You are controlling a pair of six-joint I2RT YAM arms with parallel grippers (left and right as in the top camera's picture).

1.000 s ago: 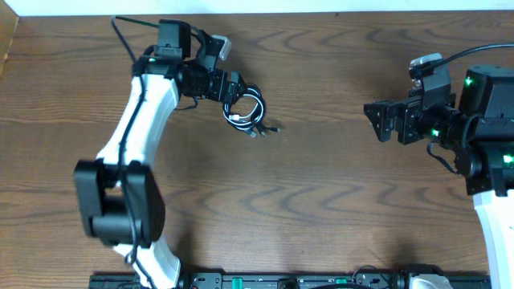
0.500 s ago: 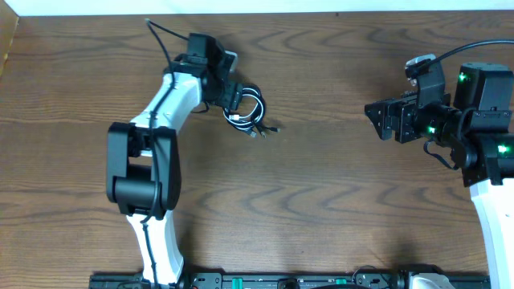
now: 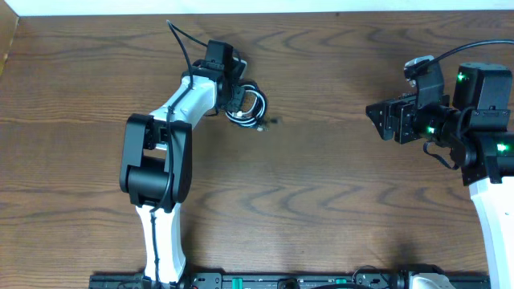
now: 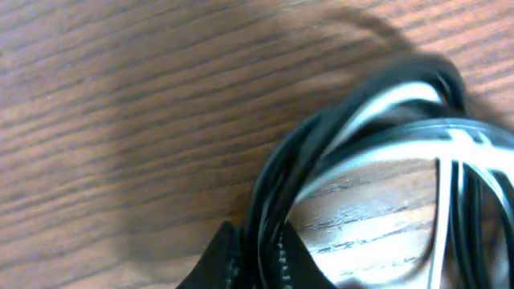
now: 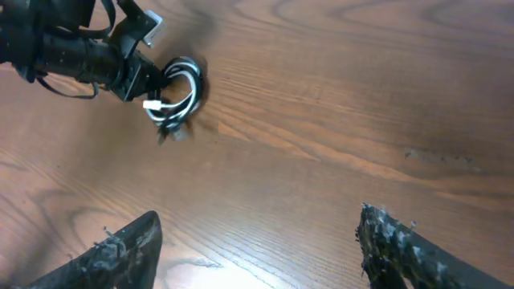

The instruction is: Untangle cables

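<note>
Brown wood-grain table (image 3: pixel 321 185) with a pale edge strip (image 3: pixel 241 6) beyond.

Table (image 3: pixel 321 185): dark brown wood with a strong wavy grain. On it lies one bundle of cables (image 3: pixel 250 108), black and white cords coiled together in loops, near the middle, toward the far edge.

- no text, label, brand, number or sign is showing clearly enough to read in any view.
- the cables (image 3: pixel 247 107) and the table (image 3: pixel 321 201) are showing no legible marking.
</note>
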